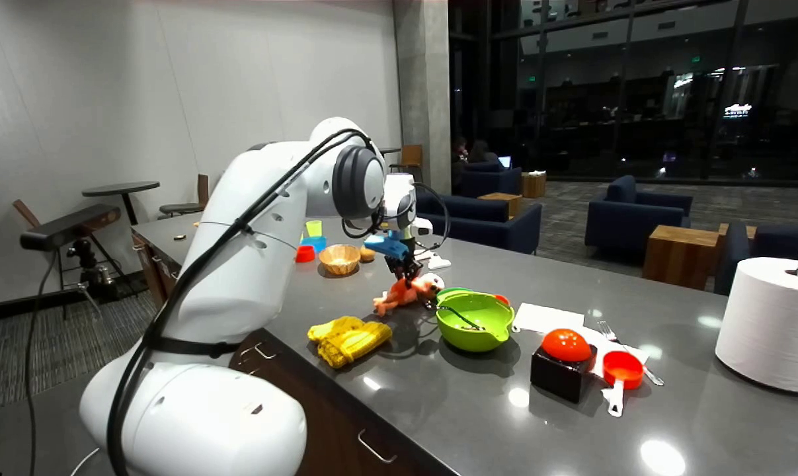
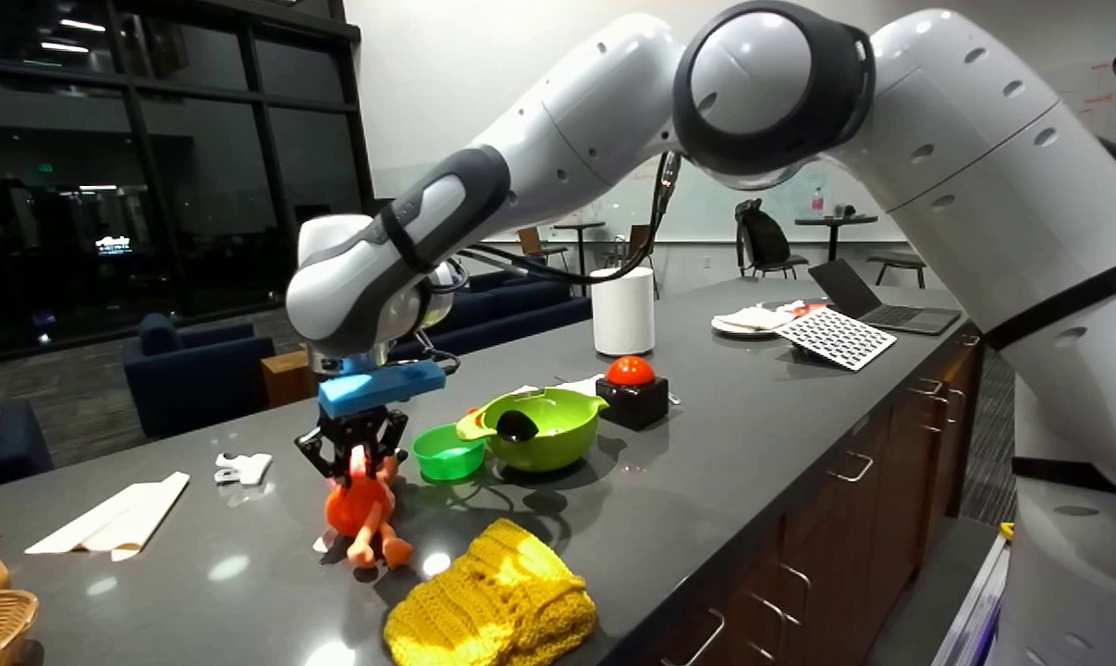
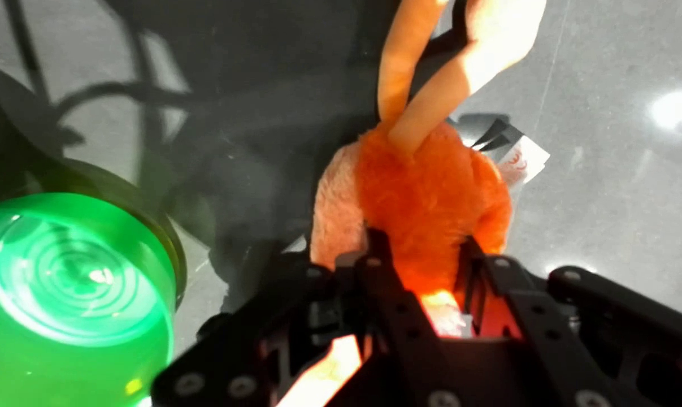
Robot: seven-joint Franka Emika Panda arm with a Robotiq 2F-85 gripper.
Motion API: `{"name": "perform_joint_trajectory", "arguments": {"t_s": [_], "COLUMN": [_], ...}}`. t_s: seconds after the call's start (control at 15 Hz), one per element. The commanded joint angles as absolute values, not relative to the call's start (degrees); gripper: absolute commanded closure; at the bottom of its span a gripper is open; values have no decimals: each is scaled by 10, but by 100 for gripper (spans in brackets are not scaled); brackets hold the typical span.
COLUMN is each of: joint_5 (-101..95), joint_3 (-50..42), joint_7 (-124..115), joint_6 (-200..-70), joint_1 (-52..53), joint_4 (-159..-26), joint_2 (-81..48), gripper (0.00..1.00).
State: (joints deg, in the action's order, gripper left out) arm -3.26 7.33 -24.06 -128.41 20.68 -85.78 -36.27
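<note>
An orange plush toy with long thin limbs shows in both exterior views and in the wrist view. My gripper is closing on the toy's body, with one black finger on each side; it points down in both exterior views. The toy is at the counter surface or just above it; I cannot tell which. A translucent green cup is close beside the toy and shows at the left of the wrist view. A lime green bowl with a black ladle stands beyond the cup.
A yellow knitted cloth lies near the counter edge. A red dome button on a black box, a red measuring cup and a paper towel roll stand past the bowl. A wicker basket and folded napkin lie on the opposite side.
</note>
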Motion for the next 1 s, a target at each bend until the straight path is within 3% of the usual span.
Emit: {"name": "perform_joint_trajectory", "arguments": {"t_s": [0.0,0.93], "joint_5": [-45,-147], "joint_3": [59,29], "joint_7": [-243,-333], "joint_6": [-1287,-1245], "joint_1": [219,241], "joint_4": [-883,-938], "joint_2": [-325,-195], "gripper": [94,94]}}
